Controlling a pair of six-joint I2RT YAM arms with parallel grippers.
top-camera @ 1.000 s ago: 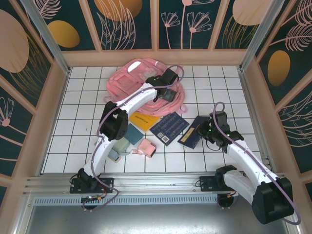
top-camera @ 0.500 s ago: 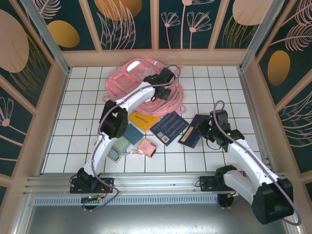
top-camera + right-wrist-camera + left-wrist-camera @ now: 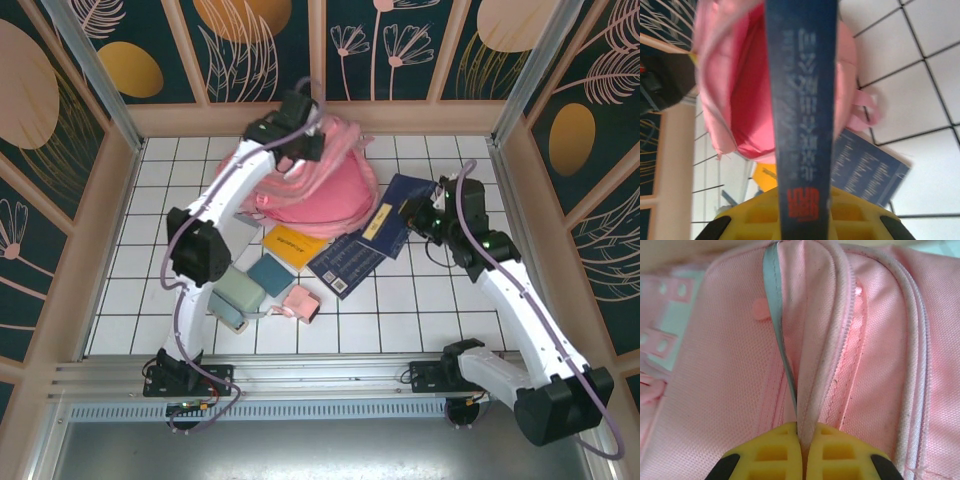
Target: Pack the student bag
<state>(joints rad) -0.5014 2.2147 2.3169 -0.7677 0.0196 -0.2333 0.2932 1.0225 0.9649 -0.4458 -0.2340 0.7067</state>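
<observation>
The student bag [image 3: 325,190] is a big pink backpack at the back of the tiled table. My left gripper [image 3: 306,140] is shut on its top edge and holds it raised. In the left wrist view the yellow fingers [image 3: 770,455] pinch the bag's zipper rim [image 3: 812,390]. My right gripper [image 3: 418,214] is shut on a dark blue book [image 3: 388,218], held off the table just right of the bag. In the right wrist view the book's spine [image 3: 801,100] stands between the fingers, pointing at the bag's open red-lined mouth [image 3: 747,110].
A second blue book [image 3: 348,262] lies flat in front of the bag, beside a yellow book [image 3: 295,246]. A teal box [image 3: 270,272], a grey-green box [image 3: 235,292] and a small pink pouch [image 3: 302,303] sit nearer the left arm. Wooden walls ring the table.
My left gripper shut on the bag's rim and pulled it up and back, so the bag stands open. The right arm lifted the blue book and carried it toward the bag.
</observation>
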